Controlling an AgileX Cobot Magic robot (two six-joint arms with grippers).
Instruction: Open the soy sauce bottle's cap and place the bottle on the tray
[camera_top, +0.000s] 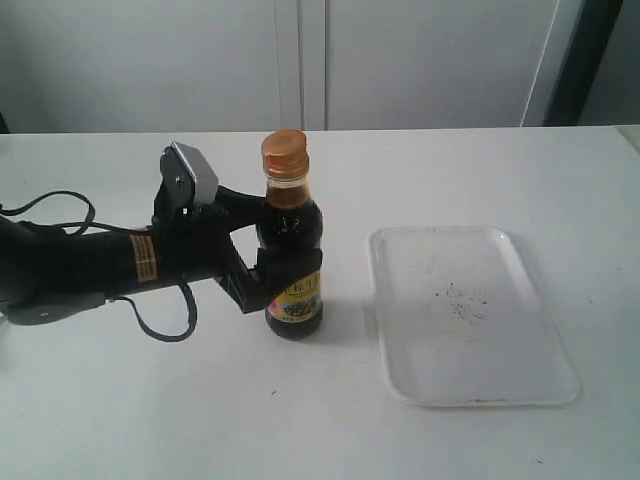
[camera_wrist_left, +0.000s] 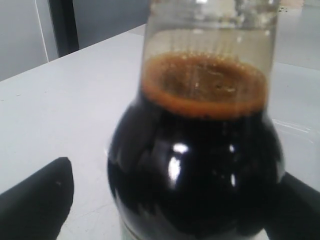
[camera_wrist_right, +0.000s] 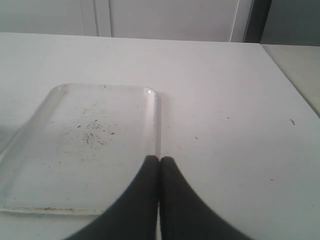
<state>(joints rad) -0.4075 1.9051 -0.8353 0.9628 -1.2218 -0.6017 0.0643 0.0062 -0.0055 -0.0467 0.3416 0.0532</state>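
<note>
White table (camera_top: 150, 420), pale cabinet doors behind. One soy sauce bottle (camera_top: 291, 250) stands upright just left of the tray (camera_top: 560, 385), not on it; yellow label w/ red, writing too small to read. One cap (camera_top: 284, 155), copper-orange, on the neck. Left gripper (camera_top: 268, 262) is closing around the bottle's body from the side away from the tray. Right gripper (camera_wrist_right: 159, 161): tips pressed together, holding nothing, clear of the tray. One tray, speckled.

The small clear glass soy sauce bottle (camera_top: 291, 255) stands on the white counter (camera_top: 150, 400), left of the flat white rectangular plastic tray (camera_top: 520, 340), apart from it
</note>
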